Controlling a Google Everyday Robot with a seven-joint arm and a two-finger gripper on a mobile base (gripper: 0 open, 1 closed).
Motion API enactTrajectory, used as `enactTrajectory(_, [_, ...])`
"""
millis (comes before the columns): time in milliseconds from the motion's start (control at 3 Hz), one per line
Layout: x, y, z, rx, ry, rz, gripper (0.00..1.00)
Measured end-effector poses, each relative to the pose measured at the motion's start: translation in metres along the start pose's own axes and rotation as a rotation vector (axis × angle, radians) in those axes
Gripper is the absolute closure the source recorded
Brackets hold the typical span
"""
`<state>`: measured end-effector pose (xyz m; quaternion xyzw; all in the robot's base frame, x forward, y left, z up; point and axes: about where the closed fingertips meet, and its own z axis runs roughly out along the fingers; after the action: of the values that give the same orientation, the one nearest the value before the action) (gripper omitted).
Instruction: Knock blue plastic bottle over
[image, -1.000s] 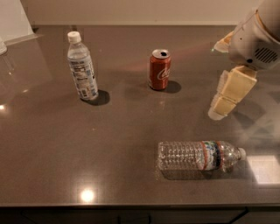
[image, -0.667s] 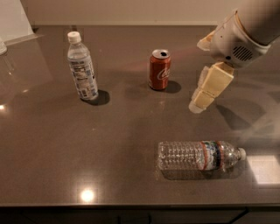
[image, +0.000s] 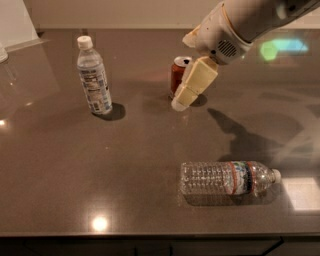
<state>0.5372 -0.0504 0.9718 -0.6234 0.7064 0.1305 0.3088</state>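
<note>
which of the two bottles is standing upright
The blue plastic bottle at the back left, white cap on top; the ribbed clear bottle lies on its side. The gripper hangs by the red can.

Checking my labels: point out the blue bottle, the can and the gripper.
blue bottle (image: 96, 90): camera view, on its label.
can (image: 177, 77): camera view, on its red side.
gripper (image: 180, 102): camera view, at its tip, overlapping the can.
</note>
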Motion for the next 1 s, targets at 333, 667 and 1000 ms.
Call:
enactTrajectory(333, [-0.035, -0.007, 0.025, -0.024, -0.093, -0.008, 0.00])
enactTrajectory(667, [-0.064, -0.018, 0.050, -0.036, -0.167, 0.015, 0.00])
enactTrajectory(1000, [-0.085, -0.029, 0.076, -0.038, -0.207, 0.053, 0.00])
